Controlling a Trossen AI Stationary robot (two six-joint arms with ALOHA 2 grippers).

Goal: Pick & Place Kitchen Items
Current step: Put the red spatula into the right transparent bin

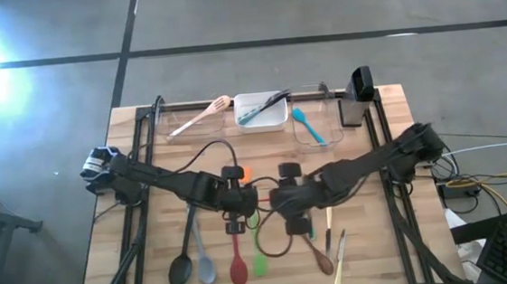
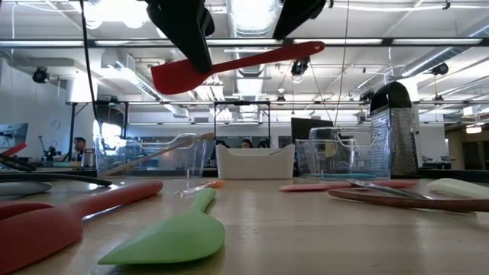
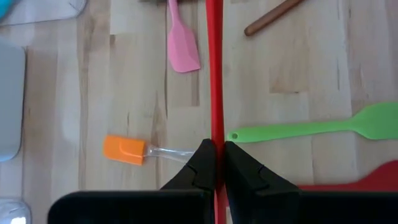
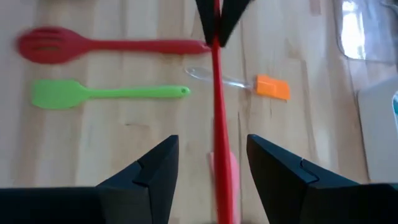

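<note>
Nearest the low camera I see the green spatula (image 2: 172,238) lying flat on the surface (image 2: 321,229), with a red spoon (image 2: 53,221) just beside it. Above the green spatula, lifted clear of the surface, hangs the red spatula (image 2: 229,66). My left hand (image 3: 216,163) is clamped tight on its thin red handle, the handle running straight out between the fingers. My right hand (image 4: 210,155) sits at the other end of the same red spatula with its fingers spread wide on either side of it, touching nothing that I can see. Below the red spatula lie an orange spatula (image 3: 124,149) and a pink spatula (image 3: 182,46), both flat on the wood near the green spatula's handle. Far beyond the green spatula, at the back edge, a white tub (image 1: 261,111) stands between two clear tubs (image 1: 317,119).
</note>
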